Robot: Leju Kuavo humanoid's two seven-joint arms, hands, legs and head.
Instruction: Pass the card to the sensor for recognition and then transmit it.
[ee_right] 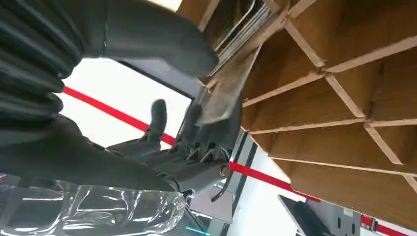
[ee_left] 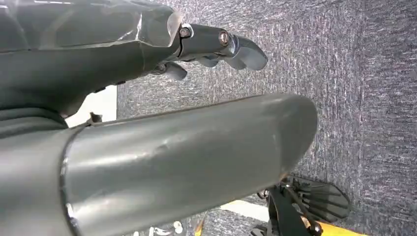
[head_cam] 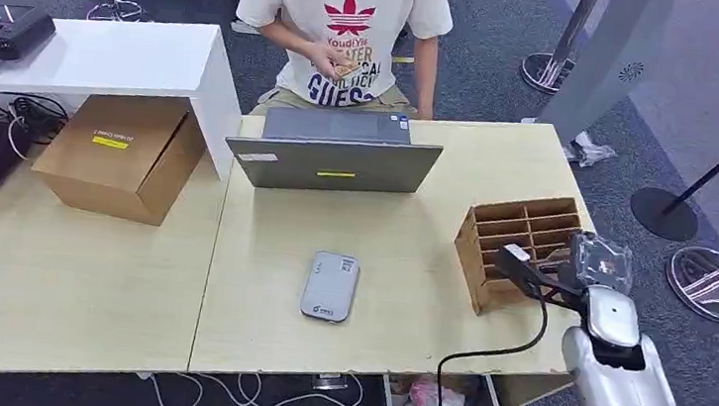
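Observation:
A wooden card rack (head_cam: pixel 521 219) stands on the right of the desk. My right hand (head_cam: pixel 531 268) reaches into its front side. In the right wrist view the thumb (ee_right: pixel 162 44) and fingers (ee_right: pixel 209 130) pinch a thin card (ee_right: pixel 223 93) at the mouth of a slot in the rack (ee_right: pixel 344 113), where more cards (ee_right: pixel 241 29) stand. The grey sensor (head_cam: pixel 330 286) lies flat mid-desk, well to the left of my right hand. My left hand (ee_left: pixel 216 46) hangs over carpet, fingers apart and holding nothing.
A half-open laptop (head_cam: pixel 335 156) stands behind the sensor, and a person (head_cam: pixel 348 23) sits behind it. A cardboard box (head_cam: pixel 121 155) and a white side table (head_cam: pixel 101 54) are at the left. An open drawer (head_cam: pixel 441 405) sticks out under the desk. Stanchion bases (head_cam: pixel 711 282) stand to the right.

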